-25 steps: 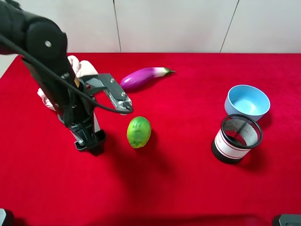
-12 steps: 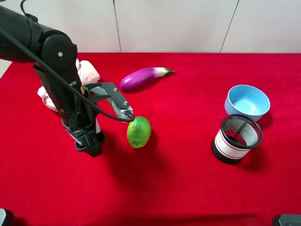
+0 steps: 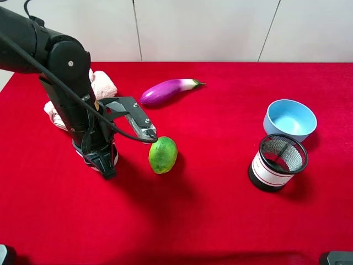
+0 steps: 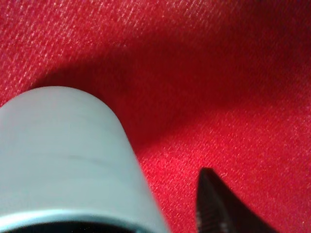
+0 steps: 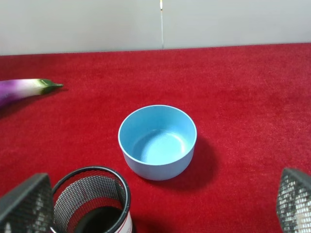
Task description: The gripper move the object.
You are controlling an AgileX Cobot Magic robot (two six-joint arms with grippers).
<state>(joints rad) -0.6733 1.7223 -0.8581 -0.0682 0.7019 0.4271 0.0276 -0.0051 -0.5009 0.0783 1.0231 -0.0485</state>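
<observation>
At the far left, a crumpled pale pink cloth point(image 3: 102, 85) lies on the red fabric-covered table point(image 3: 220, 221). Just in front of it, the black left gripper point(image 3: 105, 164) points straight down, set low, I judge, to straddle the smooth pale blue-green tumbler cup point(image 4: 63, 155) standing on the red fabric beneath it. The cup is handleless, slightly tapered and darker inside. One dark finger point(image 4: 221, 204) stands clear of its wall and the other is hidden, so the jaws look parted and grip nothing. Rightward lie a green oval fruit point(image 3: 162, 154), a glossy purple eggplant point(image 3: 168, 91), a black mesh cup with a white band point(image 3: 276, 163) and a light-blue bowl point(image 3: 289, 118). The right gripper point(image 5: 163, 199) hovers there, jaws wide.
</observation>
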